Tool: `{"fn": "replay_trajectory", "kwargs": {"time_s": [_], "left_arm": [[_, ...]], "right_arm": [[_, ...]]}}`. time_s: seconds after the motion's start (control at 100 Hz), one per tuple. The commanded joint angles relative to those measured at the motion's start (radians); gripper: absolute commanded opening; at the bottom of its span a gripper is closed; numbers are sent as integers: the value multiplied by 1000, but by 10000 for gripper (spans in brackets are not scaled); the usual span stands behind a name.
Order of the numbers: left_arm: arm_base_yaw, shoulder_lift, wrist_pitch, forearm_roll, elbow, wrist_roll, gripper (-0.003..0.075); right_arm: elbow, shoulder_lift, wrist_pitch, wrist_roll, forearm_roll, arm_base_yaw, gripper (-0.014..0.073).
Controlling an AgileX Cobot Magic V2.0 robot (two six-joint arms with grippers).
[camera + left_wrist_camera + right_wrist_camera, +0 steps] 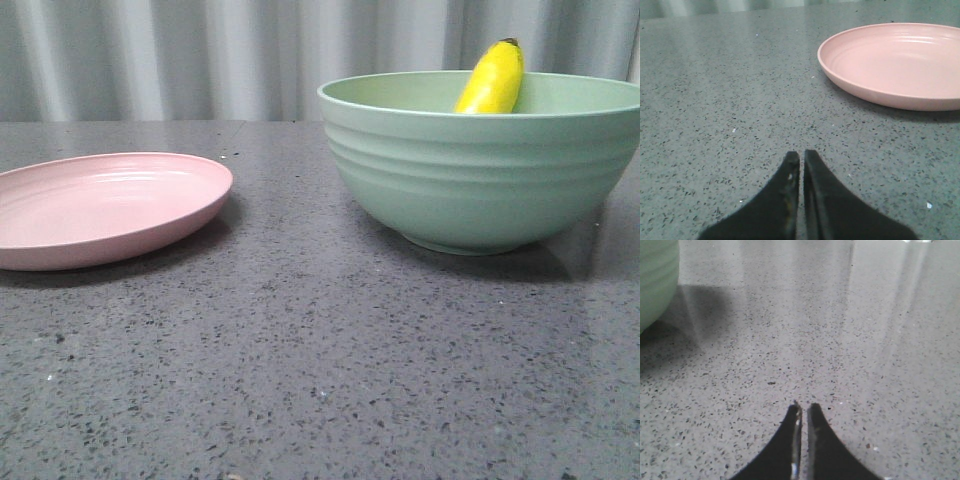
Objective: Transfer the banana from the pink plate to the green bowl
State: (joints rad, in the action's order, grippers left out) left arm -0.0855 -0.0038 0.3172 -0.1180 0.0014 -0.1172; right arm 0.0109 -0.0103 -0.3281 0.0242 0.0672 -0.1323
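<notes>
The yellow banana (492, 78) leans inside the green bowl (480, 170) at the right of the front view, its dark tip poking above the rim. The pink plate (100, 205) lies bare on the left. No arm shows in the front view. In the left wrist view my left gripper (801, 156) is shut over bare table, holding nothing, with the pink plate (895, 62) some way beyond it. In the right wrist view my right gripper (804, 407) is shut and holds nothing, with the bowl's ridged wall (655, 280) at the edge of the view.
The table is a dark grey speckled stone surface (300, 360). A pale corrugated wall (200, 50) stands behind it. The bowl casts a shadow (695, 315) on the table beside it.
</notes>
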Motion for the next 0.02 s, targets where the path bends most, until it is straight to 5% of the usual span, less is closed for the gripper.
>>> {"fn": "replay_trajectory", "kwargs": {"time_s": [0.0,0.01], "left_arm": [[0,-30,-65,-1,8,4,-20],[0,-30,-65,-1,8,4,-20]], "right_arm": [[20,-22,17,3,5,-6,-64],[20,-22,17,3,5,-6,-64]]}}
